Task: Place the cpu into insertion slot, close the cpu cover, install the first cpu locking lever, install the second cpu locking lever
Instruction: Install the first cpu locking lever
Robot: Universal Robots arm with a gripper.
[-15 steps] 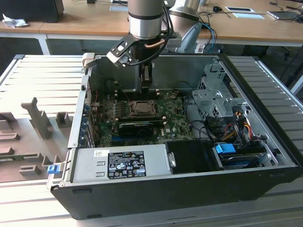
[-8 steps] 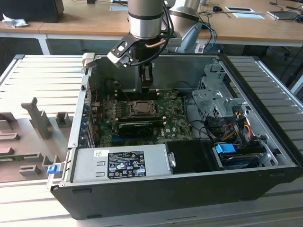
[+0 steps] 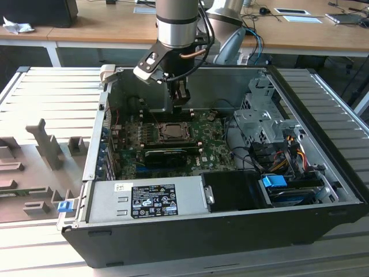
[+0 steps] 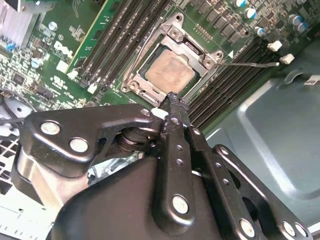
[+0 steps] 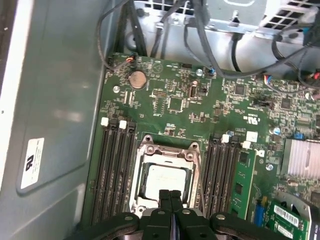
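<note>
In the first wrist view the tool (image 5: pixel 170 196) is covering one edge of the cpu (image 5: pixel 165 180) and of the cpu cover (image 5: pixel 170 149), and the picture's edge is cutting off its links. In the second wrist view its linkage is hiding part of the motherboard (image 4: pixel 45 65) and the cover's nearest corner. In the exterior view the arm (image 3: pixel 179 23) is running past the top edge; whether the tool is touching the cover cannot be told.

Even daylight, soft shadows inside the case (image 3: pixel 190 242), pale glare on its wall (image 5: pixel 55 107)
</note>
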